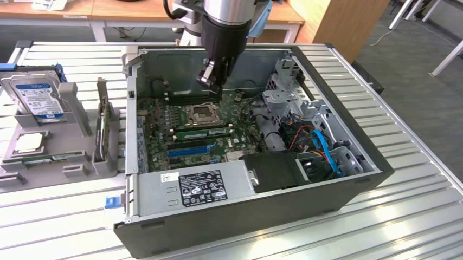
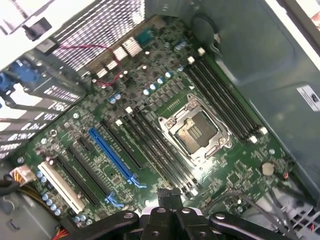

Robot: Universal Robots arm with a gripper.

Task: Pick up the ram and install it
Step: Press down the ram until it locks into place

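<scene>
Overhead, the gripper (image 1: 210,81) hangs closed and empty above the motherboard (image 1: 199,127), upper middle of the frame; a ram stick (image 1: 52,157) lies lower left.

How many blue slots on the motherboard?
1: a long blue slot among the black slots. Others may be hidden.

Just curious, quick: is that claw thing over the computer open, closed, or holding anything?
End effector: closed, above the motherboard; no held item can be made out.
</scene>
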